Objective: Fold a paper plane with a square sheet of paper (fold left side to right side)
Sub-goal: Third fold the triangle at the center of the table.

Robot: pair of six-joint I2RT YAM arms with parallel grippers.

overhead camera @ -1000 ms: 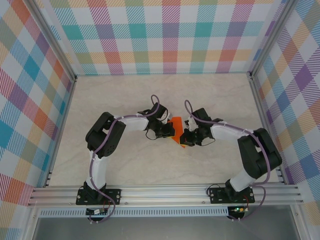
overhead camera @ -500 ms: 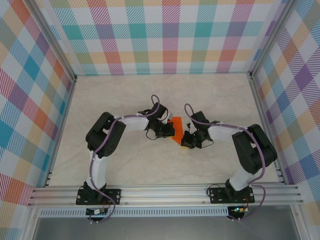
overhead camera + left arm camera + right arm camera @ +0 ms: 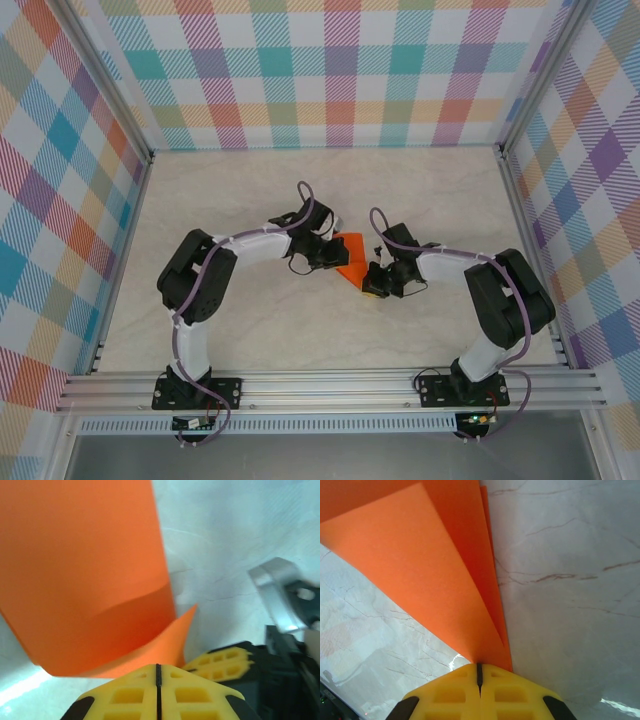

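Orange paper (image 3: 85, 570), one edge under closed left hand (image 3: 157, 669), narrow tip in closed right hand (image 3: 479, 667), open table (image 3: 250, 190) around.

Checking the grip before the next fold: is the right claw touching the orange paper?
Touching. In the right wrist view the orange paper narrows to a point that runs straight into the seam of the shut right claw, with no gap between them.
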